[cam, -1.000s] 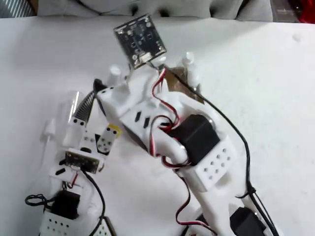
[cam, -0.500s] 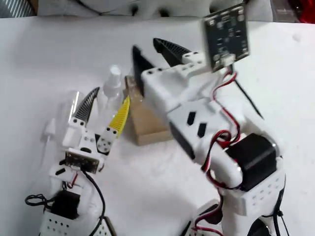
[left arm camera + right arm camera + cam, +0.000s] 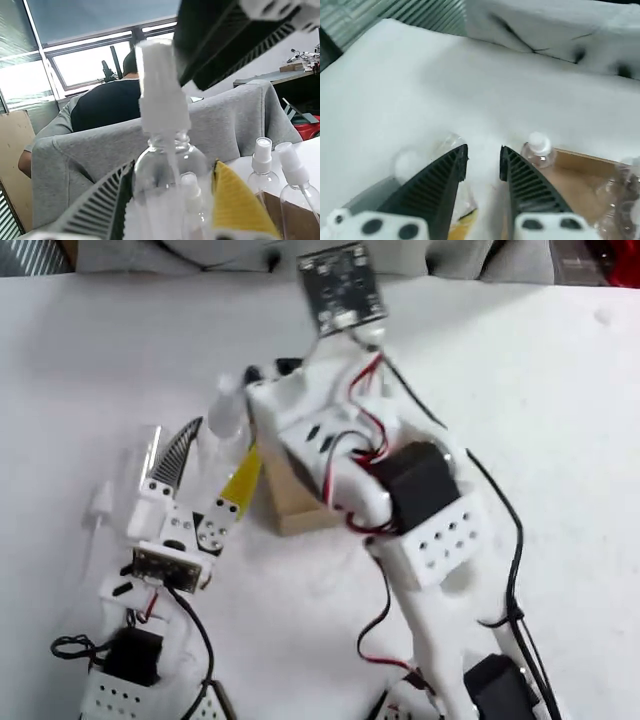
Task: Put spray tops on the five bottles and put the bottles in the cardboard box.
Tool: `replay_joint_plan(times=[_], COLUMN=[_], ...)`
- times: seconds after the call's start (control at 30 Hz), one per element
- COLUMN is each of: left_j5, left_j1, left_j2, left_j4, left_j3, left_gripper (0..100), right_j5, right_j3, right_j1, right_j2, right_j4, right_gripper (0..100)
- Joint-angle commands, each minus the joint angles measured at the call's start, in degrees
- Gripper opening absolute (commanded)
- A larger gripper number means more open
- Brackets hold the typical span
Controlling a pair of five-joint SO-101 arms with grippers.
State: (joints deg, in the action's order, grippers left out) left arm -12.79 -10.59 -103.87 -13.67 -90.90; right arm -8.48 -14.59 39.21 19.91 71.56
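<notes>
Left gripper (image 3: 172, 175) clamps clear white-topped plastic bottle (image 3: 169, 156); right gripper (image 3: 483, 152) narrowly parted, empty. Brown cardboard box (image 3: 300, 508) holds three bottles (image 3: 261, 172); others pending.

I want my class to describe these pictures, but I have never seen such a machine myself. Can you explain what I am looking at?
These are two small robot arms at a white table, each ending in a two-fingered gripper. One picture looks down from above. The other two come from cameras on the arms' wrists. The left gripper, with one black and one yellow finger, holds a clear bottle that has a white spray top on it. The right gripper hangs open close over that top. Beside them stands a cardboard box with other bottles, tops on, already in it. A loose spray top lies on the table.
</notes>
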Motion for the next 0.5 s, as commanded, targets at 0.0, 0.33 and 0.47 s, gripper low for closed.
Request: replay_joint_plan(times=[0.0,0.33,0.47], left_j5=[0.6,0.7,6.2], left_j1=[-0.2,-0.2,-0.1], left_j2=[-1.0,-1.0,-1.0], left_j4=[1.6,1.3,1.3], left_j3=[0.4,0.4,0.9], left_gripper=[2,2,2], right_j5=[0.1,0.2,0.2], right_j3=[-0.4,-0.4,-0.4], right_j1=[2.5,-4.5,-9.5], right_j2=[1.6,3.6,3.6], right_j4=[-0.8,2.9,7.9], right_gripper=[7.7,7.7,7.7])
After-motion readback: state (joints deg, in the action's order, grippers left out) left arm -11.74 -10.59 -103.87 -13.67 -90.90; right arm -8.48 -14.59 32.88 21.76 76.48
